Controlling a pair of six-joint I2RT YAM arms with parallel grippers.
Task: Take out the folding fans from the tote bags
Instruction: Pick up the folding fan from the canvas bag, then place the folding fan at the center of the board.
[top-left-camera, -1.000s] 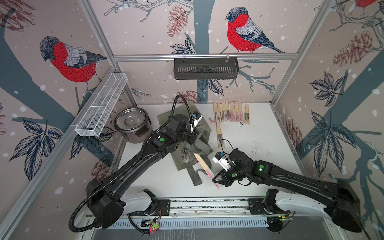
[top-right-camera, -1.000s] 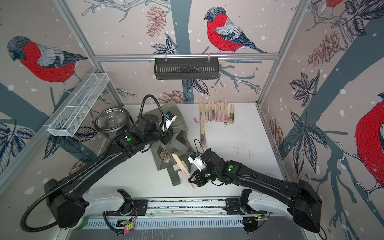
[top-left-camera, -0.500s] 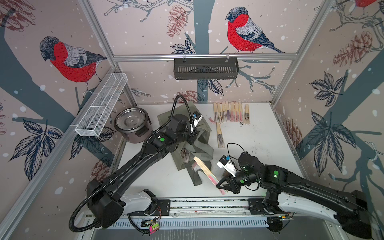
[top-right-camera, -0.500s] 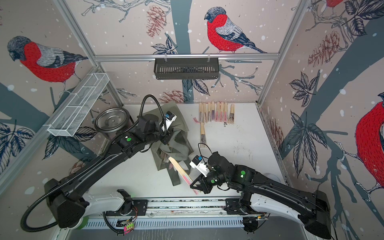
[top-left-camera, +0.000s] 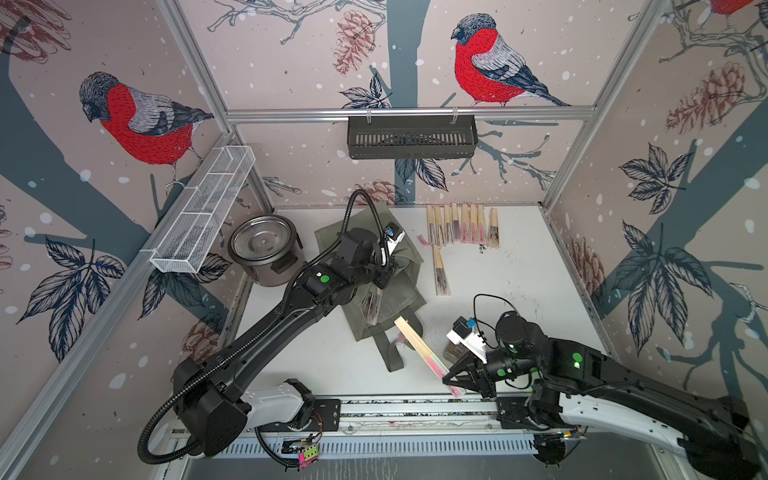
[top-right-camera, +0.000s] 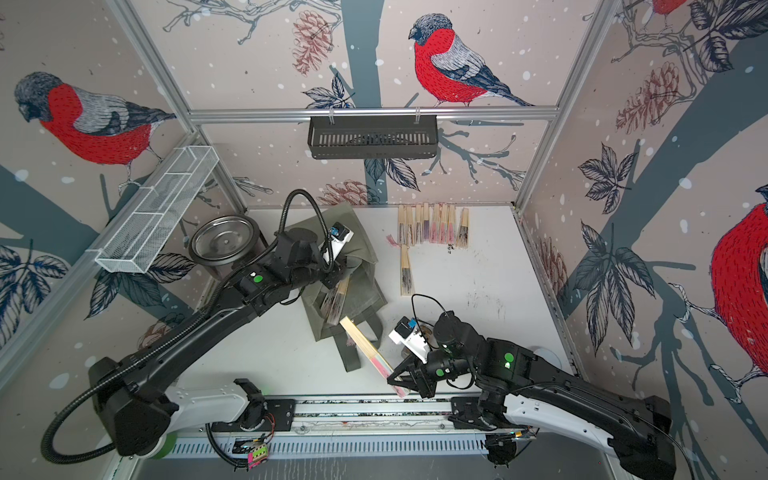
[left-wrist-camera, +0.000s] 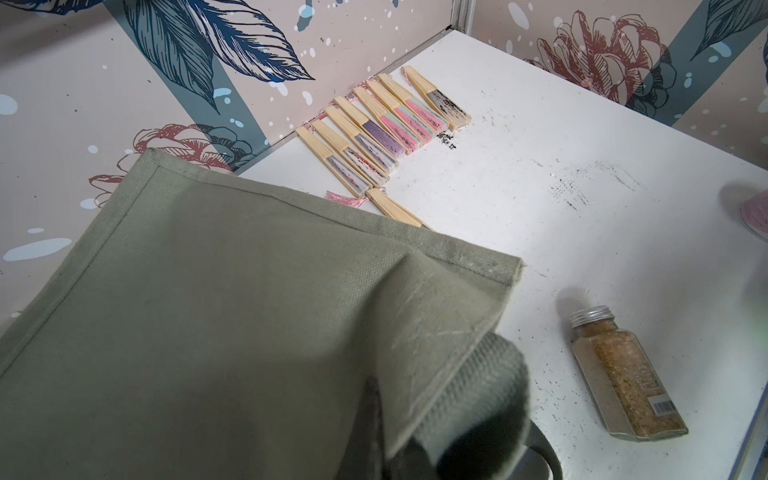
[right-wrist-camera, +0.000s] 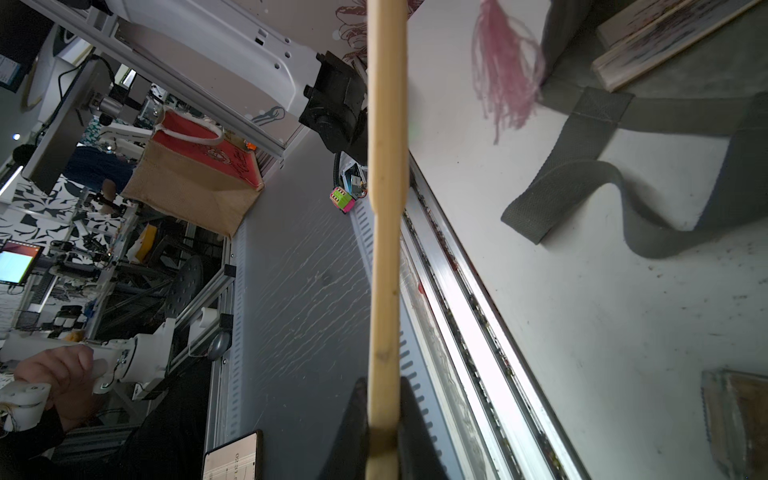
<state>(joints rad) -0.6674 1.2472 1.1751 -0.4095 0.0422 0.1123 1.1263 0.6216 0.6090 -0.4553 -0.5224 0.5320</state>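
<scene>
Since a second ago the right jaws have been drawn back slightly toward 5 o'clock. They are clamped on the pink leaf end of one folding fan (top-left-camera: 419, 349), whose bamboo end is now seen over the edge of the mouth of the tote bag (top-left-camera: 409, 286), with the pink tassel (right-wrist-camera: 507, 83) hanging free. The left jaws are unmoved, pinched together on a fold of the bag's fabric. More fans (top-left-camera: 371, 305) are seen inside the bag's mouth. A row of fans (top-left-camera: 461, 224) lies at 12 to 1 o'clock along the rear of the worktop (top-left-camera: 519, 270), with a single fan (top-left-camera: 440, 270) just below it. The strap handles (top-left-camera: 390, 355) are spread beneath the held fan. A spice jar (left-wrist-camera: 627, 382) lies beside the right wrist, partly hidden by it in both top views. A steel pot (top-left-camera: 262, 245) stands at 10 o'clock.
</scene>
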